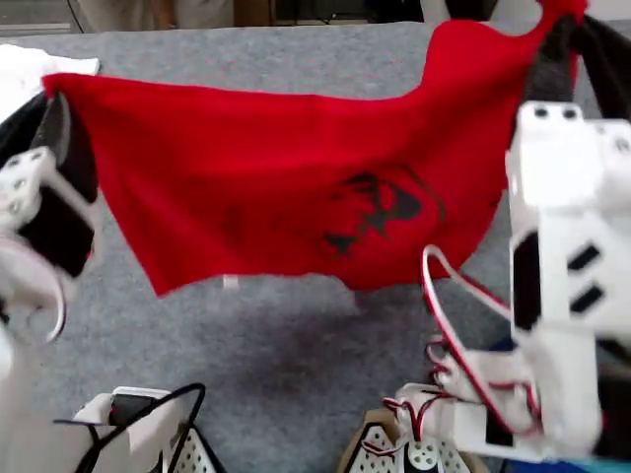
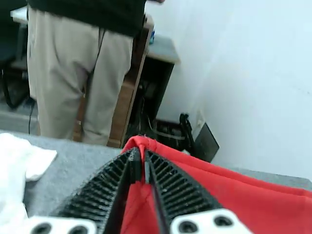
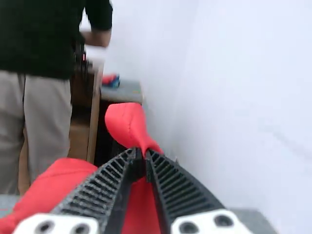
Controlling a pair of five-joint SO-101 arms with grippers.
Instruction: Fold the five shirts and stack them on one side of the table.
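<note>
The right end effector [image 3: 140, 156] has its two black ribbed fingers [image 3: 168, 187] pressed together on a fold of the red shirt [image 3: 125, 125]. Just beyond the fingertips the cloth rises in a rounded bulge. More of it lies between the two fingers and beside one of them. Farther beyond the end effector a wooden cabinet [image 3: 91, 117] stands near a white wall [image 3: 243, 97]. Next to it, on a grey top, lies a small red and blue object [image 3: 111, 80], too blurred to tell what it is.

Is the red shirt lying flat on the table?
No, the red shirt hangs stretched above the grey table, its upper corners pinched by the left claw and right claw.
</note>
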